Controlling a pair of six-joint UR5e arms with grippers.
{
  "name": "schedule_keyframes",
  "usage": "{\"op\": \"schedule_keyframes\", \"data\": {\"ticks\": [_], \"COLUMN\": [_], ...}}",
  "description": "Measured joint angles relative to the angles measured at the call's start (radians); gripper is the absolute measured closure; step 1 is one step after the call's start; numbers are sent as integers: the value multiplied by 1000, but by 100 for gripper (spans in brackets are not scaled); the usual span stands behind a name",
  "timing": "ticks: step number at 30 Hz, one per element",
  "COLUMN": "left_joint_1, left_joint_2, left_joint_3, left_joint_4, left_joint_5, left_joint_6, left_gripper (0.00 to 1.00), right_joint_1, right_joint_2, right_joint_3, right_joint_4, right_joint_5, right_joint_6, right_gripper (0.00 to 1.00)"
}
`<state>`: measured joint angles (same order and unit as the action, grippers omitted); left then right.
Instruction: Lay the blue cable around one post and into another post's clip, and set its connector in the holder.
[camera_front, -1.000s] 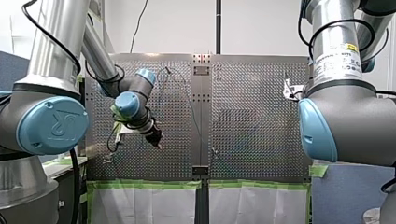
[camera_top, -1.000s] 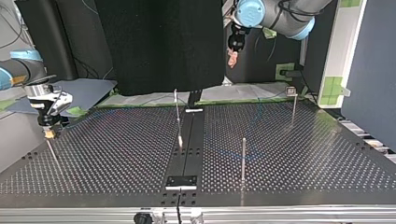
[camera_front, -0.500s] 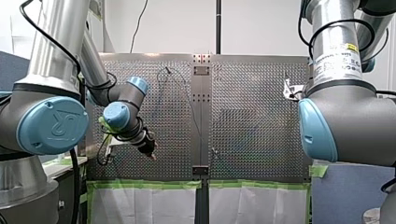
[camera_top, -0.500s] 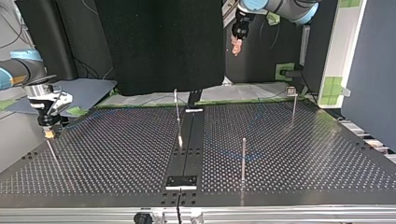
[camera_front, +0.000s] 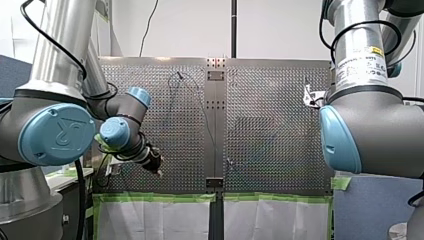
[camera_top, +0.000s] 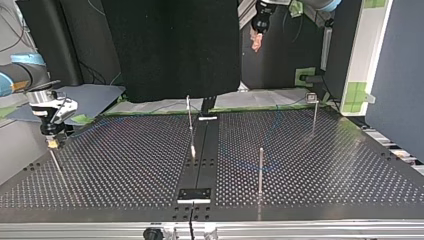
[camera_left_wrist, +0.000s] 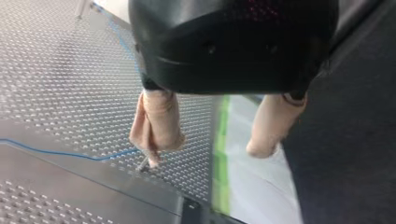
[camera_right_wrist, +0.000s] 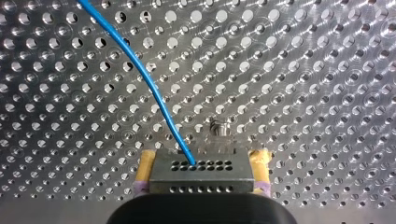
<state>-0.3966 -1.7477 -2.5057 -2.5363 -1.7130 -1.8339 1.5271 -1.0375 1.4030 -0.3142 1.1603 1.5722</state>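
At the front view's left, my left gripper (camera_left_wrist: 205, 151) hung well above the board's (camera_front: 270, 150) near edge. Its beige fingers (camera_left_wrist: 156, 121) were spread with nothing between them. Under it the cable (camera_left_wrist: 60, 153) lay flat on the board and ran up to a post's foot; whether it wrapped that post I could not tell.

Across the middle the cable showed only as faint blue traces among the posts (camera_top: 260, 167). I could not see it seated in the clip (camera_top: 311, 96) on the top view's right-hand post.

At the right edge my right gripper (camera_top: 50, 139) sat low over the board, yellow pads (camera_right_wrist: 145, 164) clamped on the connector (camera_right_wrist: 201, 170). The cable left the connector's face and curved away over the holes. What looked like the holder (camera_right_wrist: 219, 129) stood just ahead of the connector, apart from it.

The step in hand seemed to be placing the connector. Next, the right arm would need to square the connector with the holder and ease it in, leaving enough slack that the cable did not drag off the posts.
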Motion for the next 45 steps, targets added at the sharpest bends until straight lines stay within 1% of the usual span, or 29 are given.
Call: {"op": "schedule_keyframes", "data": {"ticks": [7,17,20,27,30,45], "left_joint_1": [0,0,0,-1,-2,-3], "left_joint_2": [0,0,-1,-1,0,-1], "left_joint_3": [42,53,53,50,48,44], "left_joint_4": [65,172,203,278,309,450], "left_joint_5": [10,15,8,3,4,3], "left_joint_6": [-35,-31,-23,31,46,65], "left_gripper": [0,0,0,0,0,0], "right_joint_1": [0,0,0,0,0,0], "right_joint_2": [0,0,0,0,0,0], "right_joint_3": [0,0,0,0,0,0], "right_joint_4": [0,0,0,0,0,0], "right_joint_5": [0,0,0,0,0,0], "right_joint_6": [0,0,0,0,0,0], "right_gripper": [0,0,0,0,0,0]}}
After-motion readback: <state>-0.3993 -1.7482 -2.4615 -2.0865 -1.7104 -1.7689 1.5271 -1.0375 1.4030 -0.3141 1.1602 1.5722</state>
